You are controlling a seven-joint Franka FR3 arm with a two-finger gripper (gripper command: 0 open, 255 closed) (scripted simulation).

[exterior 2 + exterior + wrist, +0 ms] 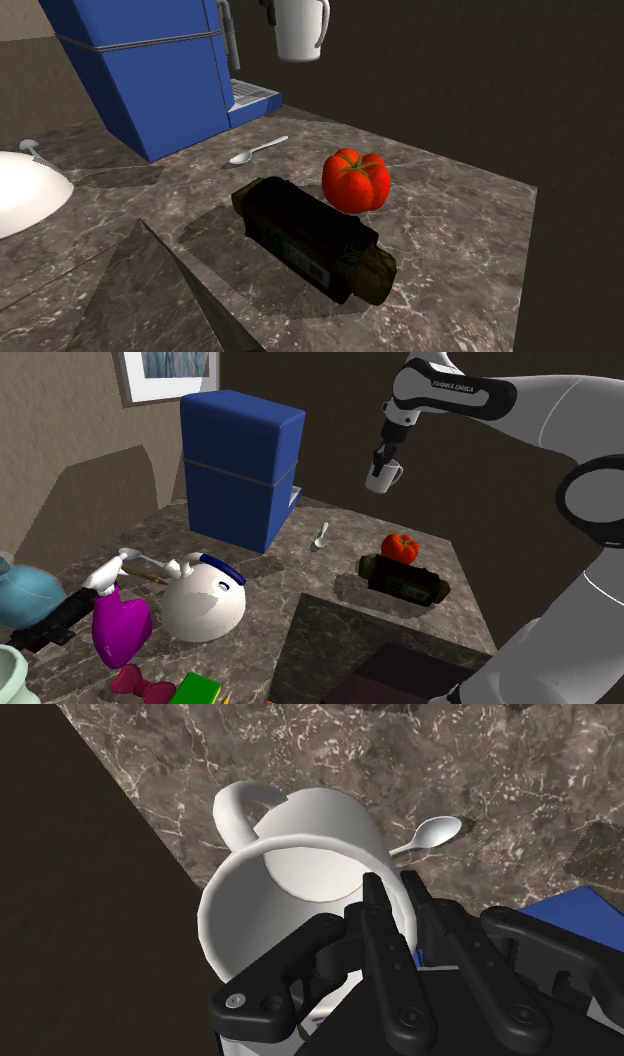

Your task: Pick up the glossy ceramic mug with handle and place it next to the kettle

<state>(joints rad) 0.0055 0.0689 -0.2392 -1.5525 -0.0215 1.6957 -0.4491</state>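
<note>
Two black fingers (380,929) of your claw (391,886) pinch the wall of the white mug (300,874), one inside the rim and one outside, across from the handle; the mug hangs in the air, opening up. Below it you see the dark marbled surface (330,754), with a pale spoon (430,836) near the blue machine (240,462). Farther off, well apart from the mug, the round white kettle (205,600) sits at the shoulder view's lower left.

blue machine (235,462) behind kettle (205,602), bare counter (285,577) beside
</note>
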